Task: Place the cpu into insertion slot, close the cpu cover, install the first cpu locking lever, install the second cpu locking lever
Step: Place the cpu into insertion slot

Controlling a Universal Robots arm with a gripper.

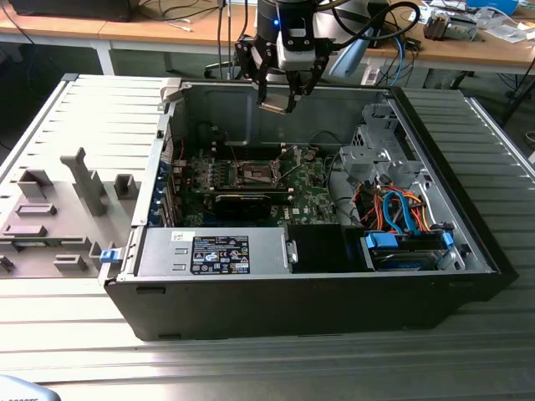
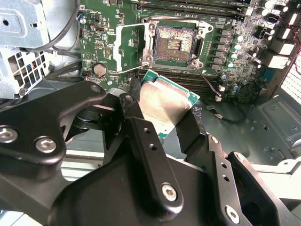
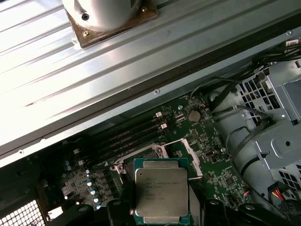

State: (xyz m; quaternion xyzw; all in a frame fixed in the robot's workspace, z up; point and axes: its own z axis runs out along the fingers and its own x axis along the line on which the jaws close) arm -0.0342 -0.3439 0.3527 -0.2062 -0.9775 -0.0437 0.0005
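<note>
Grey ribbed metal forms the table (image 1: 75, 334) in the exterior view, and on it lies an open computer case (image 1: 292, 301) with a green board (image 1: 309, 196) on its floor. The gripper (image 1: 276, 100) hangs above the case's far wall, jaws clamped on the chip (image 1: 273, 107), which is well above the socket (image 1: 255, 174) and not in it. In the second wrist view the black fingers (image 2: 141, 136) press on opposite edges of the chip (image 2: 164, 103), which is held tilted with its silvery top towards the camera. Beyond it the socket (image 2: 175, 43) lies bare, its contacts showing, with the cover (image 2: 118, 49) swung open just beside it. In the first wrist view the chip (image 3: 161, 188) hangs over the board and hides much of the socket; a round coin battery (image 3: 194, 115) sits on the board nearby.
</note>
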